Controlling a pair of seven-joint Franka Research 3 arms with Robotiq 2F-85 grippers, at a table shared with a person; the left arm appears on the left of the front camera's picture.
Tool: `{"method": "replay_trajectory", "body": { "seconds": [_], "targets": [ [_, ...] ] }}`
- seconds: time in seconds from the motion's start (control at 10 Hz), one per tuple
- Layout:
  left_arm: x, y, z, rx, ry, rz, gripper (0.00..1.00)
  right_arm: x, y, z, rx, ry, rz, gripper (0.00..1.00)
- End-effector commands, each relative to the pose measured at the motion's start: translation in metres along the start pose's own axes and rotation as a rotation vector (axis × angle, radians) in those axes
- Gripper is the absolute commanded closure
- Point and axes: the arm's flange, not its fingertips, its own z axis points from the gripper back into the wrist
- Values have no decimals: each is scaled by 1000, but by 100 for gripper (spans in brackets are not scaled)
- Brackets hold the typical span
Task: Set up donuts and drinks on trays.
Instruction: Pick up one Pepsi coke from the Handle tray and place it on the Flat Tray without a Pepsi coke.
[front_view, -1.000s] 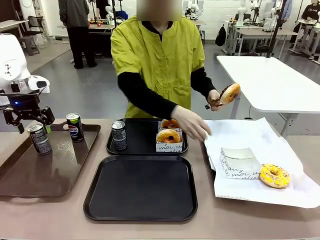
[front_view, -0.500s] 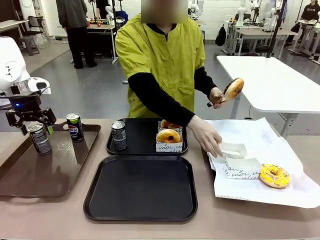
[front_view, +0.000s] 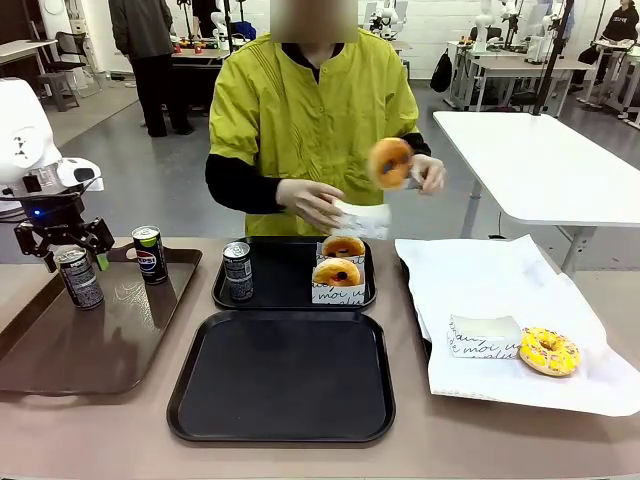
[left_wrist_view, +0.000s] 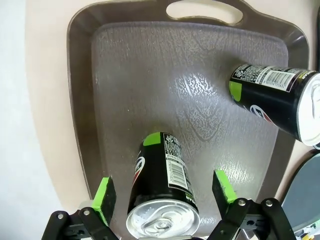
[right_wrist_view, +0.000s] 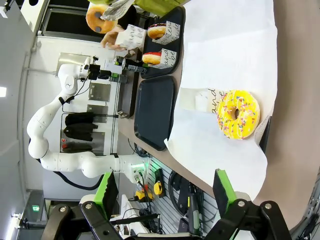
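Soda can (left_wrist_view: 165, 155) stood upright on the brown tray (left_wrist_view: 125, 75), between the spread fingers of the left gripper (left_wrist_view: 162, 182), clear of both pads; right gripper (right_wrist_view: 164, 179) hung open, sprinkled donut (right_wrist_view: 239, 114) lying well beyond it.

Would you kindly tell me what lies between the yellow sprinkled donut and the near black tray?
In the front view, a white paper box on the white paper sheet.

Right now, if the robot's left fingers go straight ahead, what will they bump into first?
Probably the slim dark soda can standing on the brown plastic tray. It sits between the open left fingers, so they'd likely pass down its sides; depth is unclear.
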Motion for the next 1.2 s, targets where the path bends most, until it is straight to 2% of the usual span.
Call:
{"method": "replay_trajectory", "body": {
  "seconds": [0.0,0.1,0.2,0.3,0.5,0.6,0.8,1.1],
  "targets": [
    [4,7,-3,-27,-32,-17,6,0,1,-2,18,-15,5,0],
    [3,8,-3,-26,-43,-14,54,0,1,-2,18,-15,5,0],
    [3,7,-3,-28,-36,-19,61,0,1,-2,18,-15,5,0],
    [4,7,-1,-24,-29,-26,100,0,1,-2,18,-15,5,0],
    [1,8,2,-20,-21,-17,100,0,1,-2,18,-15,5,0],
    [0,8,3,-16,-17,-12,81,0,1,-2,18,-15,5,0],
    [3,8,6,-6,-14,-13,100,0,1,-2,18,-15,5,0],
    [1,9,7,-12,-5,-7,100,0,1,-2,18,-15,5,0]
  ]
}}
